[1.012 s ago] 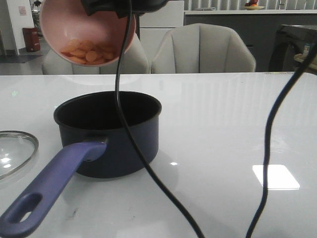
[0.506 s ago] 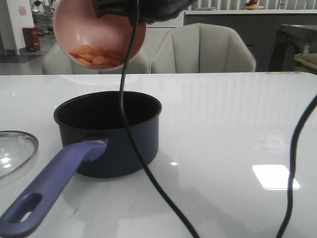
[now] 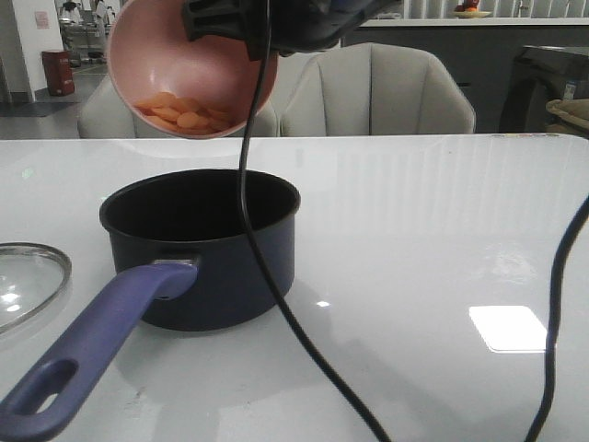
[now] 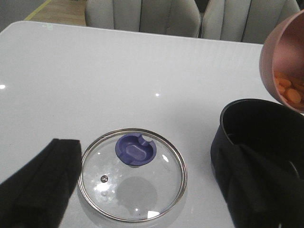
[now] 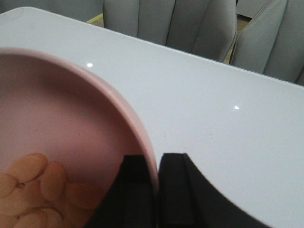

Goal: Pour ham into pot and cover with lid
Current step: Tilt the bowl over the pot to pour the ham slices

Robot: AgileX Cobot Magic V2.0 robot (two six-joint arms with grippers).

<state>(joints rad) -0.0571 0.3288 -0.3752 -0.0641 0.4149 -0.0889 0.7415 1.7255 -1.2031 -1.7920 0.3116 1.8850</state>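
Note:
My right gripper (image 5: 156, 164) is shut on the rim of the pink bowl (image 3: 189, 69) and holds it tilted above the pot (image 3: 202, 244). The orange ham slices (image 3: 179, 112) lie heaped at the bowl's low side; they also show in the right wrist view (image 5: 33, 190). The navy pot stands on the white table, its blue handle (image 3: 87, 354) pointing toward the camera. The glass lid (image 4: 133, 173) with its blue knob (image 4: 136, 148) lies flat on the table left of the pot. My left gripper (image 4: 152, 190) is open above the lid, its fingers (image 4: 40, 180) spread wide on either side.
A black cable (image 3: 276, 304) hangs from the right arm in front of the pot. Another cable (image 3: 557, 313) hangs at the right. Grey chairs (image 3: 377, 87) stand behind the table's far edge.
The tilted pink bowl has moved right and slightly down toward the space above the pot. The ham stays in the bowl. The right cable has swung rightward.

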